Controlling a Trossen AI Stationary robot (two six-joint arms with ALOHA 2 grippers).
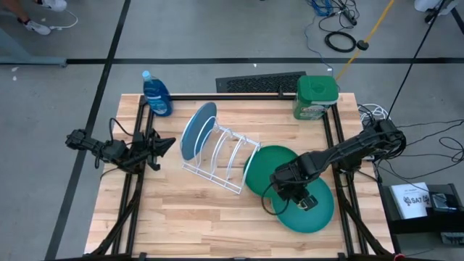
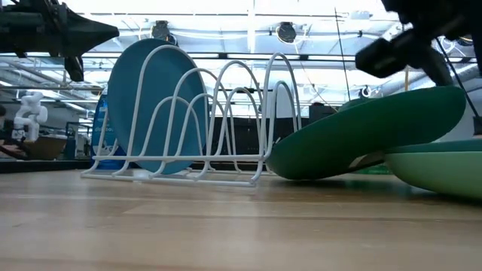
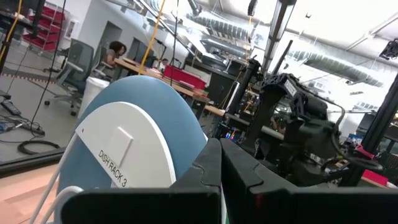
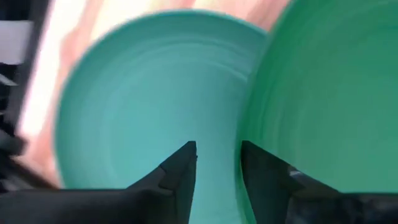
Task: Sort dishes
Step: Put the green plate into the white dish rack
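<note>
A blue plate (image 1: 197, 130) stands on edge in the end slot of the white wire rack (image 1: 221, 159); it also shows in the low view (image 2: 151, 105) and the left wrist view (image 3: 143, 137). A dark green plate (image 1: 270, 168) lies tilted, with its low edge on the table by the rack (image 2: 290, 167) and its other side over a teal plate (image 1: 315, 212) that lies flat. The light green plate does not show. My right gripper (image 1: 303, 197) is open above the place where the two plates overlap. My left gripper (image 1: 165, 145) is shut and empty, above the table left of the blue plate. My right gripper (image 4: 217, 168) points down with one finger (image 4: 267, 174) over the dark green plate's raised rim (image 4: 249, 124) and the other over the teal plate (image 4: 143, 124). I cannot tell whether it touches either plate.
A blue soap bottle (image 1: 156, 94) stands at the far left corner and a green square tub (image 1: 317, 96) at the far right. A black grille (image 1: 261, 82) lies beyond the far edge. Bare wood (image 1: 196, 217) lies on the near side of the rack.
</note>
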